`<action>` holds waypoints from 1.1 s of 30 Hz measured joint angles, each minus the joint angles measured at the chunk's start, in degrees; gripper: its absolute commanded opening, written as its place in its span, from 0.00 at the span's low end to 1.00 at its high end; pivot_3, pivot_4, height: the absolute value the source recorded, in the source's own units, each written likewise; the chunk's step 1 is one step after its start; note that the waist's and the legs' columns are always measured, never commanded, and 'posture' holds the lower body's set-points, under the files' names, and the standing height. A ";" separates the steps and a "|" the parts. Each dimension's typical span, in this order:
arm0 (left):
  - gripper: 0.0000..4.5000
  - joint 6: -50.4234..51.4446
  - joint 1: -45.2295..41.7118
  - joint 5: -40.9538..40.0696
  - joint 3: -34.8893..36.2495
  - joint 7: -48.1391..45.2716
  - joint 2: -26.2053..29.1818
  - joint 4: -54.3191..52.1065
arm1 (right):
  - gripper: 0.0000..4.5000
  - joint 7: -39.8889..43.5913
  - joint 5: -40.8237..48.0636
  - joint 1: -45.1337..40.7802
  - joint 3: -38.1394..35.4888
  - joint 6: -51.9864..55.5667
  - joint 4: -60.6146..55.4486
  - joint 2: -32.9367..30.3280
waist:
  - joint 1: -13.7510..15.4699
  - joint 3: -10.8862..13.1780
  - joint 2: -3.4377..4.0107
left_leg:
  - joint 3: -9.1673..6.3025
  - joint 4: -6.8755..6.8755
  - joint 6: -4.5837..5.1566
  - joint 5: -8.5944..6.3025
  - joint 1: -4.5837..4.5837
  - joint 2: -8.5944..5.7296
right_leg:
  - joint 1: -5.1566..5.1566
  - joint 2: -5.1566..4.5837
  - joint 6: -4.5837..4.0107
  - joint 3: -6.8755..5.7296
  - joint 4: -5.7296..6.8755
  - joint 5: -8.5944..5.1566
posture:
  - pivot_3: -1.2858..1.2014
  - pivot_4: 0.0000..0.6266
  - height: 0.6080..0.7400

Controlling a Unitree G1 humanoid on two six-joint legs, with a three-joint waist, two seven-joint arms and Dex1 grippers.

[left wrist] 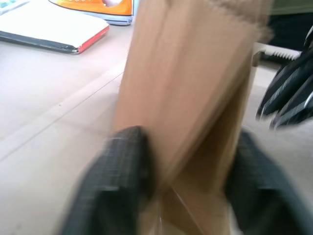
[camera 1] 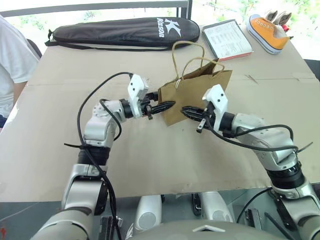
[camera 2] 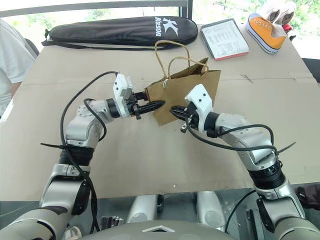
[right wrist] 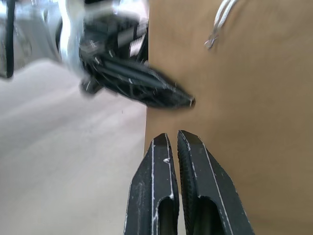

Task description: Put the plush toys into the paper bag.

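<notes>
You have a plain brown paper bag (camera 1: 192, 95) with paler tan twisted handles, standing on a beige, unpatterned counter (camera 1: 150, 160). Both the left hand (camera 1: 170, 105) and the right hand (camera 1: 186, 111) show black fingers on white housings, with silver-grey arms behind. At the far edge you see a black racket case (camera 1: 125, 31) with white lettering, an orange sneaker (camera 1: 268, 31) with a white sole, and a white printed tablet (camera 1: 227, 39) in a dark frame.

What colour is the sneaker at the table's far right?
Orange with a white sole; clearest in the left eye view.
</notes>
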 measured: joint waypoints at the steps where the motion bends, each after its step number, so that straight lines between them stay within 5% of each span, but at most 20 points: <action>1: 0.09 -0.33 0.34 0.00 0.04 0.24 -0.18 -0.13 | 0.00 -0.03 0.21 0.88 -0.71 -0.04 -1.35 -0.35 | 0.04 0.00 0.00 | 0.00 0.00 0.00 0.00 0.00 0.00 | 0.00 0.00 0.00 -0.01 0.00 0.00 | 0.52 0.24 1.00; 2: 0.01 -0.84 0.34 -0.01 0.14 0.35 -0.58 -0.15 | 0.00 -0.43 -0.54 2.50 -1.38 -0.74 -3.57 -1.02 | 0.13 0.00 0.00 | 0.00 0.01 0.00 0.00 -0.02 -0.02 | 0.00 -0.01 0.00 0.00 -0.01 0.00 | 0.52 0.24 1.00; 4: 0.01 -2.01 0.30 -0.11 0.41 -0.03 -0.56 -0.07 | 0.00 -0.81 -1.43 5.37 -2.67 -3.31 -6.09 -0.94 | 0.15 -0.02 -0.03 | 0.00 0.01 0.00 0.00 -0.01 -0.02 | 0.01 -0.02 0.01 -0.01 -0.03 0.00 | 0.52 0.24 1.00; 10: 0.00 -12.24 -5.03 -1.07 2.39 -15.26 7.56 9.08 | 0.55 6.82 1.55 25.10 -21.08 -7.35 -16.21 -12.87 | 0.32 -0.02 -0.02 | 0.01 0.00 0.00 0.00 0.07 -0.05 | 0.07 -0.02 0.00 -0.02 -0.06 -0.01 | 0.52 0.24 1.00; 14: 0.00 -23.35 -13.34 1.82 2.06 -22.43 7.52 26.36 | 0.99 12.21 3.42 38.80 -34.76 -9.57 -20.79 -16.22 | 0.51 -0.07 0.01 | -0.01 0.06 0.00 0.00 0.14 -0.05 | 0.16 0.00 0.05 -0.03 -0.05 -0.03 | 0.52 0.24 1.00; 16: 0.00 -25.72 -14.35 2.53 1.97 -23.82 6.82 30.83 | 0.99 12.92 3.55 40.59 -37.37 -10.36 -21.00 -16.20 | 0.03 -0.11 -0.05 | 0.04 0.10 0.00 0.00 0.12 -0.05 | 0.18 -0.02 0.05 0.02 -0.07 -0.01 | 0.52 0.24 1.00; 17: 0.15 -26.61 -14.91 2.76 1.89 -24.59 6.28 32.81 | 1.00 13.12 3.57 41.07 -38.01 -10.61 -21.00 -16.20 | -0.04 -0.11 -0.07 | 0.04 0.13 0.00 0.00 0.11 -0.05 | 0.18 -0.02 0.08 0.02 -0.08 0.01 | 0.52 0.24 1.00; 23: 0.66 -25.70 -14.69 2.47 2.73 -24.72 5.70 32.86 | 1.00 12.28 3.74 39.80 -37.86 -12.29 -20.95 -15.50 | -0.03 -0.11 -0.08 | -0.01 0.14 0.00 0.00 0.10 -0.04 | 0.17 -0.01 0.09 0.01 -0.03 0.01 | 0.52 0.24 1.00; 27: 0.66 -11.56 -3.32 -2.13 6.07 -20.01 10.76 16.13 | 1.00 13.47 3.97 39.97 -37.06 -14.19 -19.65 -15.05 | -1.05 -0.12 -0.07 | 0.04 0.07 0.00 -0.01 0.13 0.02 | 0.15 0.00 0.07 0.11 -0.02 0.02 | 0.52 0.24 1.00; 33: 0.66 10.41 24.73 -12.17 17.44 -10.17 19.16 -13.57 | 1.00 20.54 5.59 45.11 -44.38 -18.27 -12.63 -15.61 | -0.89 -0.11 -0.03 | 0.02 -0.02 -0.02 -0.01 0.21 0.07 | 0.17 -0.23 0.04 -0.01 -0.02 -0.02 | 0.52 0.24 1.00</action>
